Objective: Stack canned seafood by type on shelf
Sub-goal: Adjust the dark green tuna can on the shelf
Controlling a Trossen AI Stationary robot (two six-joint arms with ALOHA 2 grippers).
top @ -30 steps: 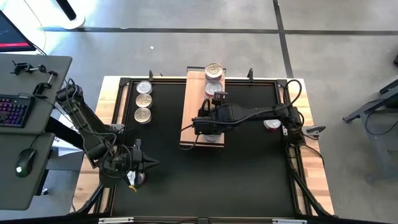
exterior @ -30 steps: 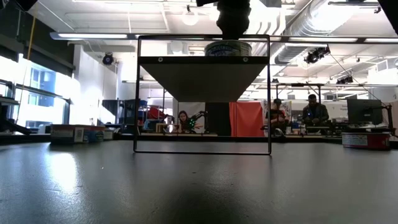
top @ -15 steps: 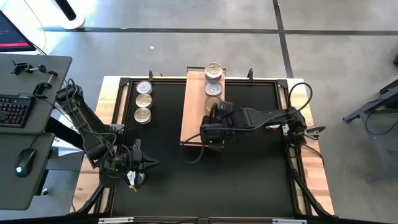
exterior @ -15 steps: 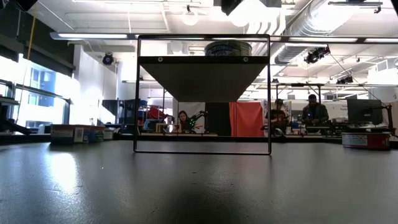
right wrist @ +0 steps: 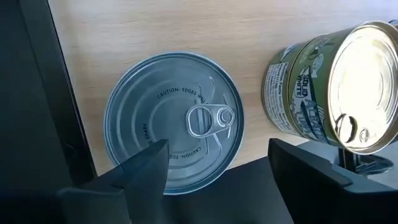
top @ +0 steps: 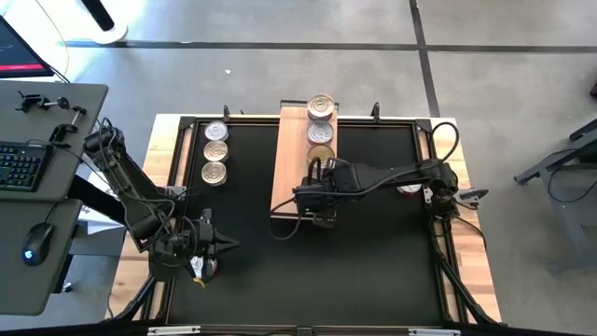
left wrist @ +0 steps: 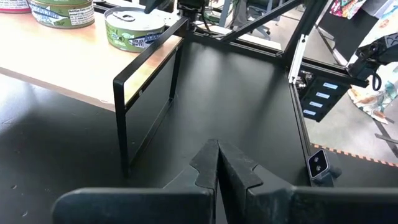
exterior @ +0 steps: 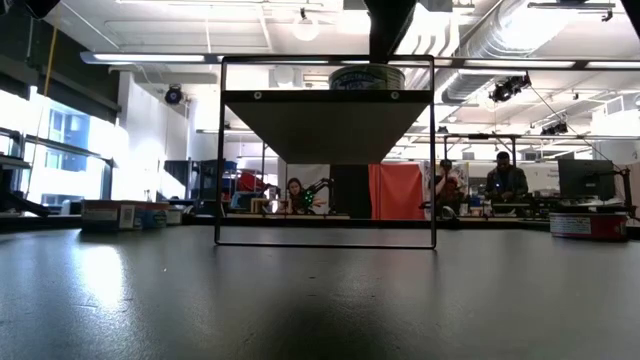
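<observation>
Silver flat round pull-tab tin point(right wrist: 173, 127) sat on light-brown wooden shelf point(top: 291, 173) | right end effector point(top: 320, 203) had lifted, then dropped back above it, fingers spread, released | left end effector point(left wrist: 217, 163) clenched, near-left tabletop point(top: 373, 261) | placement apparently done

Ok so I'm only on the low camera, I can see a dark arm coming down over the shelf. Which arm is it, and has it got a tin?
Observer: It is the right gripper, and it holds nothing: its fingers are open, with a silver-lid tin lying flat on the shelf just ahead of them.
Operator: Anything close beside that tin?
Observer: Yes, a green-labelled tin with a gold lid stands next to it on the board, with a gap between them.
Operator: And the other arm?
Observer: The left gripper is shut and empty, low over the black tabletop, away from the shelf.
</observation>
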